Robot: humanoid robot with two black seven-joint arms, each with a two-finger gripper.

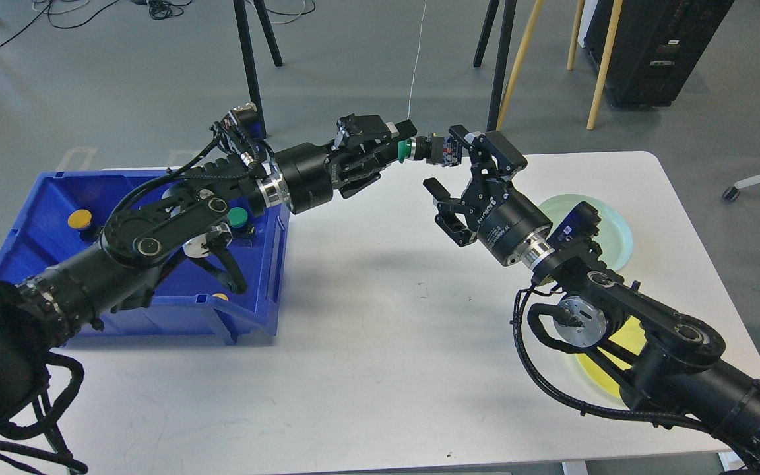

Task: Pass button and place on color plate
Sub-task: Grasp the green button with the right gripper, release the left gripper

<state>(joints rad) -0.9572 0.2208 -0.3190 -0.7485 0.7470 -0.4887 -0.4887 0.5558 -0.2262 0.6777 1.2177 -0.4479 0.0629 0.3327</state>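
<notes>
My left gripper is shut on a green button with a black body, holding it out above the table's far edge. My right gripper is open, its fingers spread just right of and below the button's black end, close to it but not closed on it. A pale green plate lies at the right of the table, partly hidden by my right arm. A yellow plate lies nearer, mostly hidden under that arm.
A blue bin at the left of the white table holds a yellow button and a green button. Stand legs and wooden poles rise beyond the table's far edge.
</notes>
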